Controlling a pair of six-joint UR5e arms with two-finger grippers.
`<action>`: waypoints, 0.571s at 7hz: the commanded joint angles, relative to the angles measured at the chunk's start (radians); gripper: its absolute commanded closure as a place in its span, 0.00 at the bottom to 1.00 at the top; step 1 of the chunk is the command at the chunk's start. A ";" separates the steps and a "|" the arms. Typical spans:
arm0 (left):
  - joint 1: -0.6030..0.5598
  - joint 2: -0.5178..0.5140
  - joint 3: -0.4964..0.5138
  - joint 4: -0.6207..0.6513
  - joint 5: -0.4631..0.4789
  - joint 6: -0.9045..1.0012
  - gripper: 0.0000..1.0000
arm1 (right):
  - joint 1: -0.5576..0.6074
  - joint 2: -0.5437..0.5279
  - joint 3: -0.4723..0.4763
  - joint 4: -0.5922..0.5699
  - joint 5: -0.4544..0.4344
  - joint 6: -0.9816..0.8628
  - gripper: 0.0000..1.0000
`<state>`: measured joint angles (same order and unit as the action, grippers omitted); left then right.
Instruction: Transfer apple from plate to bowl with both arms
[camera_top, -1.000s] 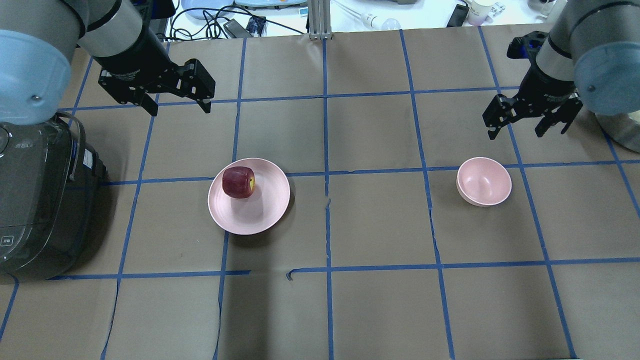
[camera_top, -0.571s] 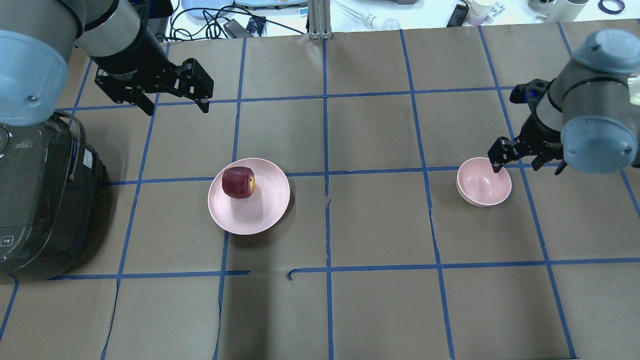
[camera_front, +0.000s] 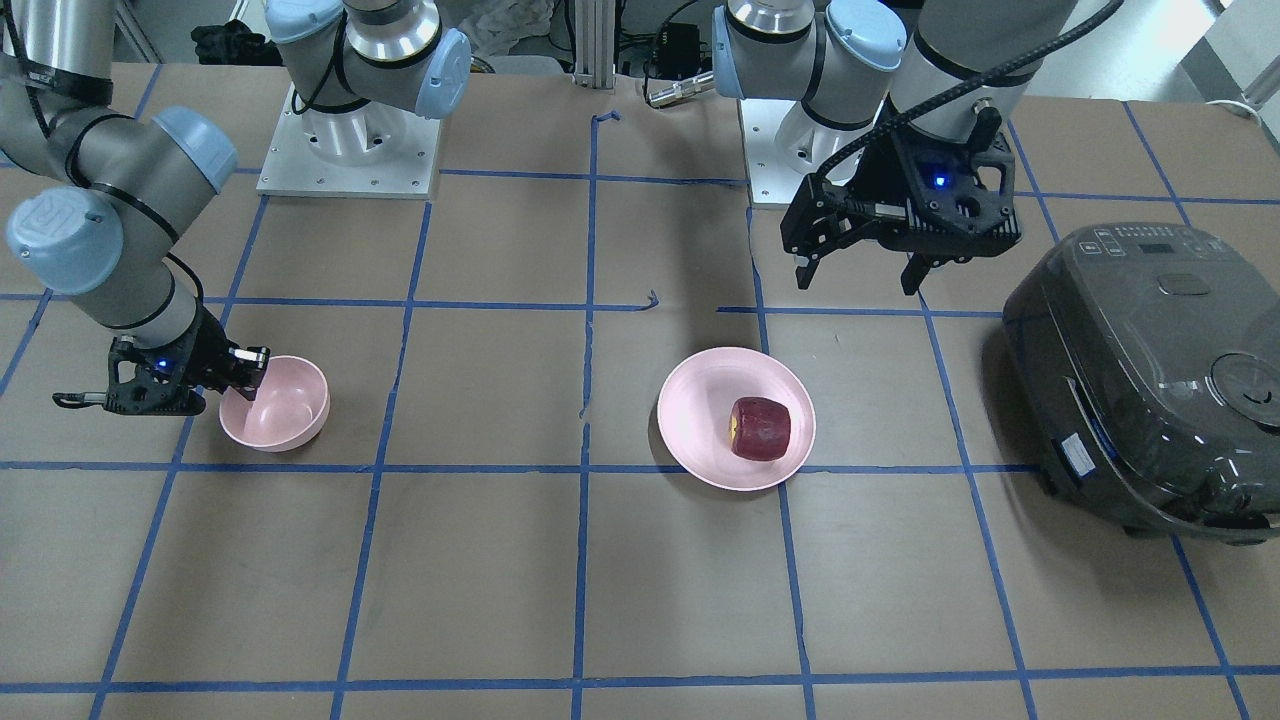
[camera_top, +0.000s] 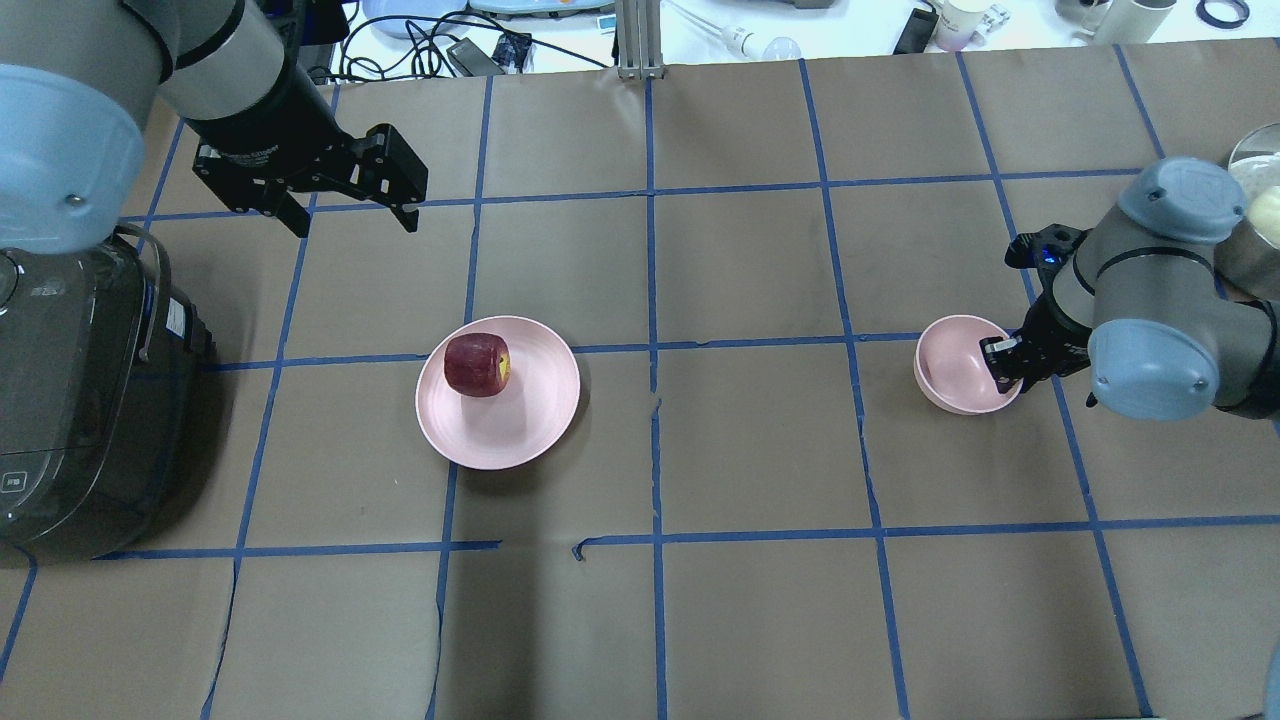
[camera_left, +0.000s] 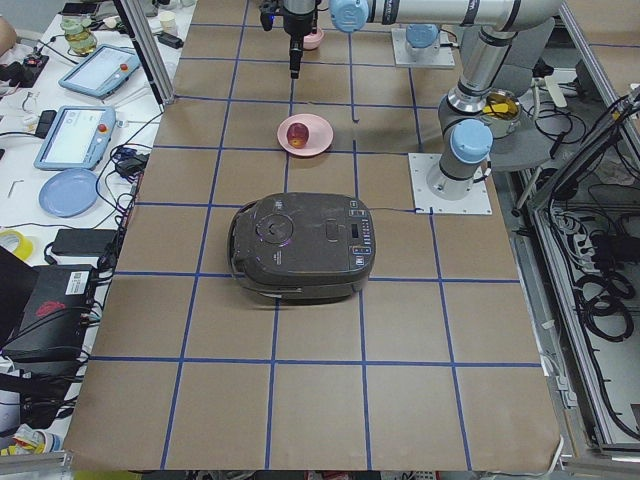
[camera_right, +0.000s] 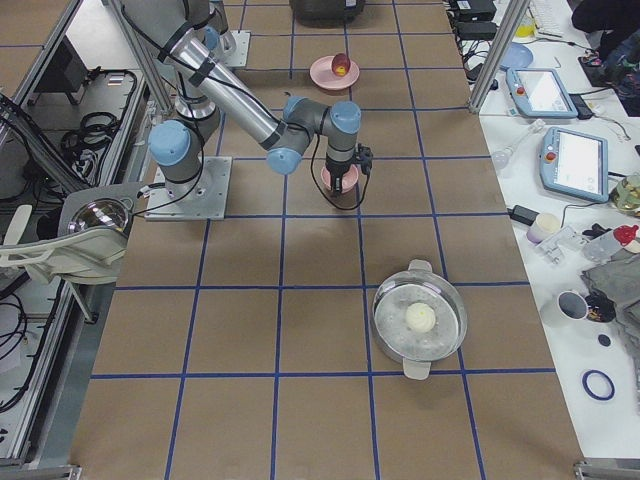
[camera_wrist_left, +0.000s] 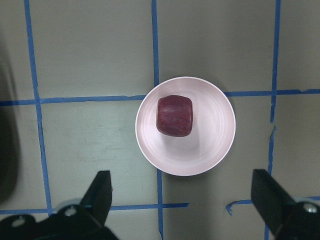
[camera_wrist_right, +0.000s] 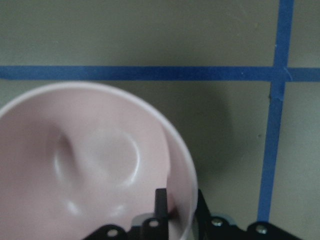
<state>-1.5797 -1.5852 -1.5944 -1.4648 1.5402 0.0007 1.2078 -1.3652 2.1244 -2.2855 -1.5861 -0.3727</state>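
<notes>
At the far left we see a dark grey rice cooker (camera_top: 80, 400) on the brown table (camera_top: 760, 450). Its lid is down, so we cannot see what it holds.

Just right of it, the left gripper (camera_top: 355, 222) hangs high above the table with its two fingers spread wide, holding nothing. Its wrist camera looks straight down, and the whole plate shows between the fingertips, well below them.

Next comes the plate (camera_top: 520, 420), wide, shallow and pale pink. It sits flat across a crossing of blue tape lines. The apple (camera_top: 478, 364) is on it, dark red and lying on its side. It rests off-centre, toward the part of the rim that is far from the robot and on its left. In the overhead view its yellowish patch faces right. Nothing touches the apple but the plate.

Well to the right, past the middle tape line, the bowl (camera_top: 950, 372) stands upright, small, deep and pale pink. All we see inside it is one black finger (camera_wrist_right: 160, 202), low against the inner wall.

That finger belongs to the right gripper (camera_top: 1006, 366), which has the bowl's right-hand rim between its fingers. The second finger is just outside the wall. The two are still closing and do not yet pinch the rim.

At the right edge a steel pot (camera_right: 420, 320) with a glass lid stands apart from the bowl. On top of the lid we see one pale round knob.
</notes>
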 joint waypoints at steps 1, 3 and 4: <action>0.003 -0.047 -0.080 0.100 -0.008 -0.017 0.00 | 0.002 -0.002 -0.021 -0.006 0.011 0.011 1.00; -0.012 -0.079 -0.210 0.278 -0.014 -0.031 0.00 | 0.048 -0.003 -0.055 0.015 0.187 0.097 1.00; -0.023 -0.116 -0.255 0.314 -0.012 -0.042 0.00 | 0.140 -0.003 -0.055 0.014 0.187 0.182 1.00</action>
<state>-1.5913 -1.6641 -1.7881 -1.2173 1.5277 -0.0326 1.2652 -1.3680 2.0738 -2.2733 -1.4306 -0.2785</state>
